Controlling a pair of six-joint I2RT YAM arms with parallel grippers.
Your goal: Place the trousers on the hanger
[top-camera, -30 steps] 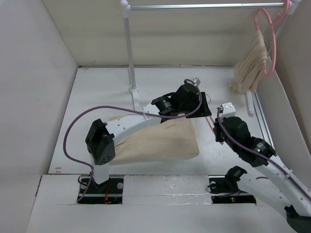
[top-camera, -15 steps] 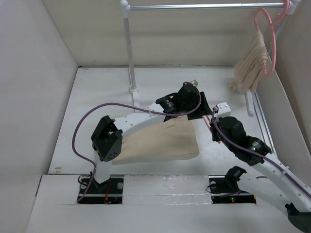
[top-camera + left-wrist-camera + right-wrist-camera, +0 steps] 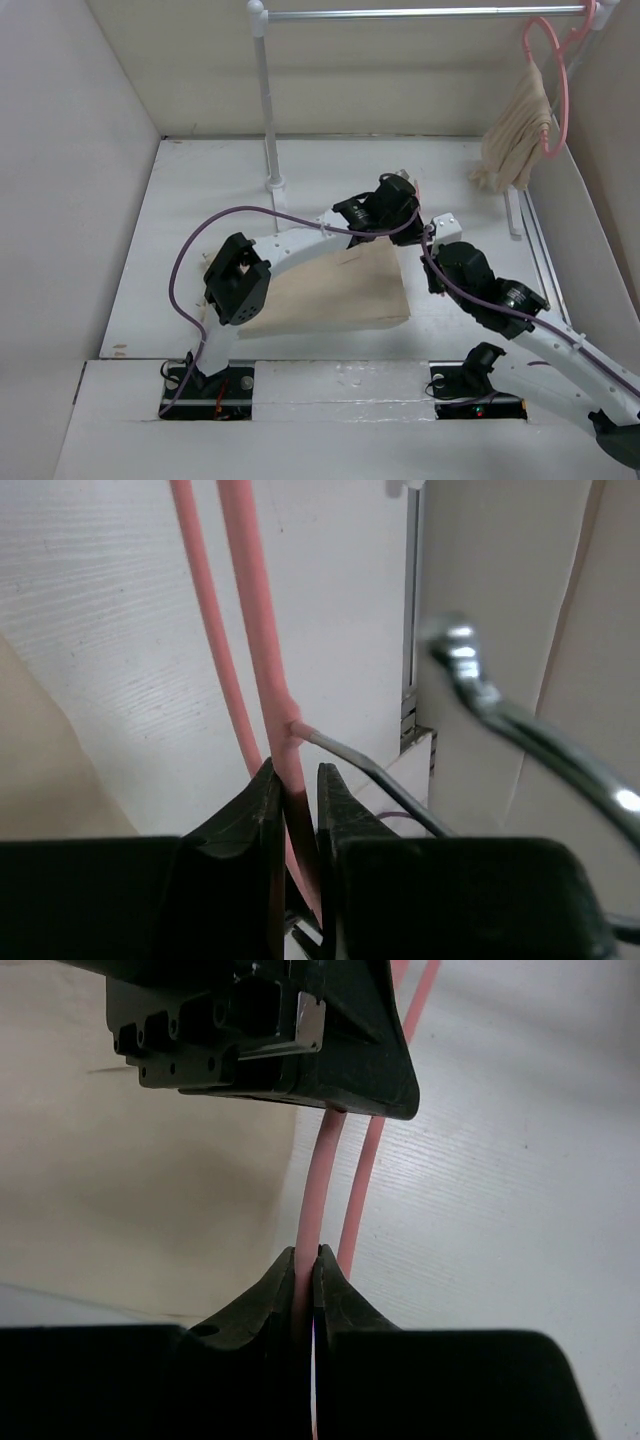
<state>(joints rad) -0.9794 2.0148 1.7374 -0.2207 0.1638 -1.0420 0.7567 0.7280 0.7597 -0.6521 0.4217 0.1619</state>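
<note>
Beside the trousers (image 3: 340,290), the right pincer (image 3: 304,1260) has moved nearer the left pincer (image 3: 297,780), both clenching the hanger (image 3: 252,600).

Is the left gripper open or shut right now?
Shut: the left gripper pinches the hanger rod tight, with no gap showing in the wrist view.

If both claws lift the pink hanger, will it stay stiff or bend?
Probably stiff: the pink hanger runs nearly straight between the left claw and the right claw. Likely light, as the rod is thin. It might twist or slip, being smooth and round.
</note>
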